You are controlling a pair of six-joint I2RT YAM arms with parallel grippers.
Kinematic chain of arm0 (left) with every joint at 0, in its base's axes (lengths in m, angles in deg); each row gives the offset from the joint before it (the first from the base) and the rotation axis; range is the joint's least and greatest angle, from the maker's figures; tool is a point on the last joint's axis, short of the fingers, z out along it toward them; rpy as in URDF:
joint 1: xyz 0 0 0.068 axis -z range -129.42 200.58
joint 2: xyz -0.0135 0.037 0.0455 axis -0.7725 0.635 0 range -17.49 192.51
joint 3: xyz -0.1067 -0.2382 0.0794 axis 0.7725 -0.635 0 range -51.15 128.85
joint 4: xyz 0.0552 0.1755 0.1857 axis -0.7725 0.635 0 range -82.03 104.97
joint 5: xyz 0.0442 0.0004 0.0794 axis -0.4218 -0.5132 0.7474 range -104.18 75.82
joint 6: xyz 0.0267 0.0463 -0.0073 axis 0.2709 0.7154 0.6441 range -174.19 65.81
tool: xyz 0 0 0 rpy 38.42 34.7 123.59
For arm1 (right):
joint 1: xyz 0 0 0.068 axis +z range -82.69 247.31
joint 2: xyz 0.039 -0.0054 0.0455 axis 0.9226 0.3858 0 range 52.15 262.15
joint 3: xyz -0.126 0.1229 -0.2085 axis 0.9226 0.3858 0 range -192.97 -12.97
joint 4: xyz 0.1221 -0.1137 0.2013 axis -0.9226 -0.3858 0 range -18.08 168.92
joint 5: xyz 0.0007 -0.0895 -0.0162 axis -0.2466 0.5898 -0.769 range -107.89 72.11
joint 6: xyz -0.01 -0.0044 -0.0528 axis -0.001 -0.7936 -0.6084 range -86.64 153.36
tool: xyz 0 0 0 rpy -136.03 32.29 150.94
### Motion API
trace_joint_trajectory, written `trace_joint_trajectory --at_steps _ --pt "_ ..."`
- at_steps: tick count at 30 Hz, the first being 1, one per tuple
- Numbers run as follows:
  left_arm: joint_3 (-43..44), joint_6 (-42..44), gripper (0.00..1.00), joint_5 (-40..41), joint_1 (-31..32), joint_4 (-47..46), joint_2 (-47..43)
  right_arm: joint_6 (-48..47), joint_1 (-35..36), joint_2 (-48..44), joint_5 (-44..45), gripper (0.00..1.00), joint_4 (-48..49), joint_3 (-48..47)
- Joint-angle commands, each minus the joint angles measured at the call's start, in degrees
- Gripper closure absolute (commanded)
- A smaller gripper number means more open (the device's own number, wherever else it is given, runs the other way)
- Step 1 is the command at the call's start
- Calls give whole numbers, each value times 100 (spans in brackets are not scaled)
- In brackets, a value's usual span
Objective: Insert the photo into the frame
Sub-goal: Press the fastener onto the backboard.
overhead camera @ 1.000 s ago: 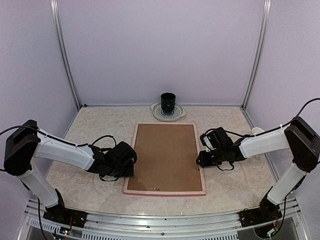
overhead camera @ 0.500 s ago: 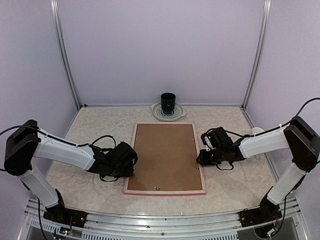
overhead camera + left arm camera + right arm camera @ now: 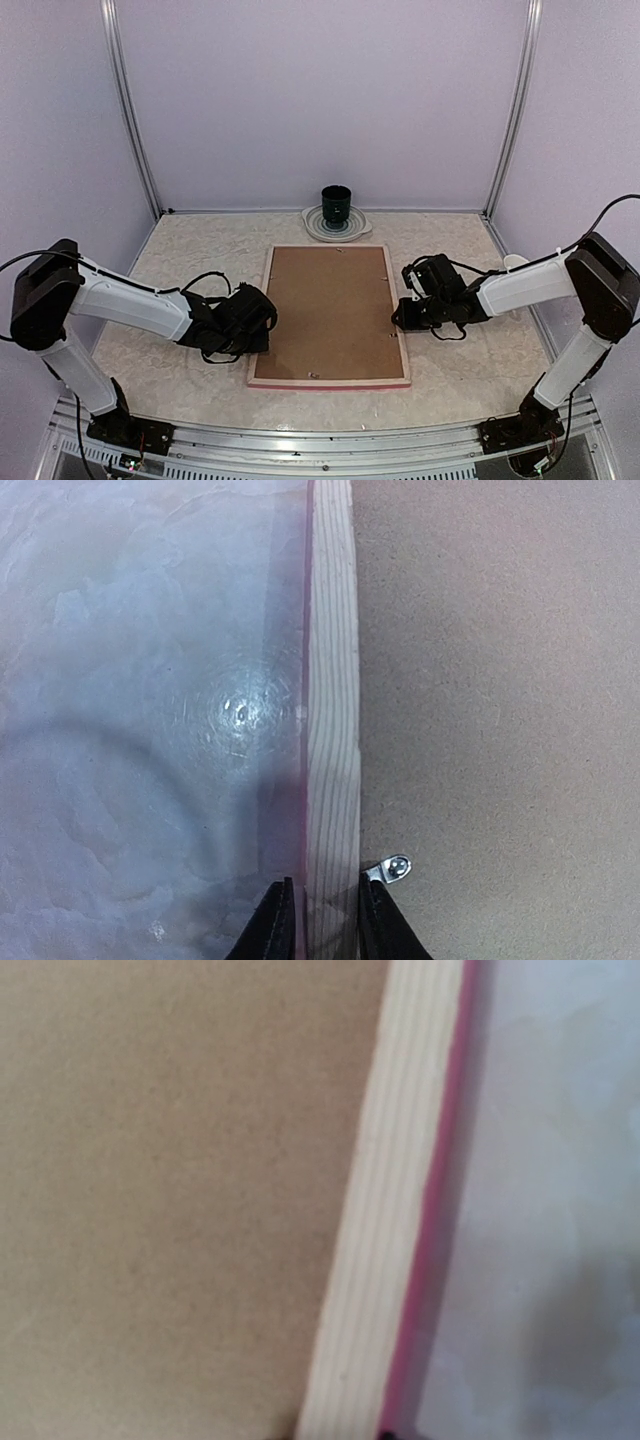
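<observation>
The frame (image 3: 330, 381) lies face down in the middle of the table, pale wood back up, pink showing along its edges. A brown backing board (image 3: 330, 310) fills it. The photo is out of view. My left gripper (image 3: 262, 335) is at the frame's left rim (image 3: 332, 680). In the left wrist view its gripper (image 3: 328, 920) stands with one finger on each side of the rim, not yet closed on it, beside a small metal tab (image 3: 390, 868). My right gripper (image 3: 400, 318) is at the right rim (image 3: 385, 1240). Only its dark tips show, straddling the wood (image 3: 342, 1434).
A dark cup (image 3: 336, 203) stands on a pale plate (image 3: 336, 228) at the back edge, just beyond the frame. A small white object (image 3: 515, 262) sits behind the right arm. Lilac walls close in the table on three sides.
The left arm has stayed at the frame's left rim. The right gripper has settled against the right rim. The frame itself has hardly moved.
</observation>
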Motion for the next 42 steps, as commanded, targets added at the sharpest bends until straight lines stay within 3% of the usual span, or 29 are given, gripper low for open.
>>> trace_joint_trajectory --at_steps 1,12,31,36,42 --pt "-206 -148 78 128 -71 200 329 -286 32 172 -391 100 -185 196" --pt "-323 -440 85 223 -115 47 317 -295 39 127 -431 100 -180 244" --pt "-390 -893 84 259 -115 -246 399 -286 47 134 -519 100 -9 320" --pt "-366 -915 71 335 -106 -246 361 -303 43 119 -532 100 -16 330" --pt "-240 -806 70 706 -75 126 246 -304 47 114 -539 100 -18 312"
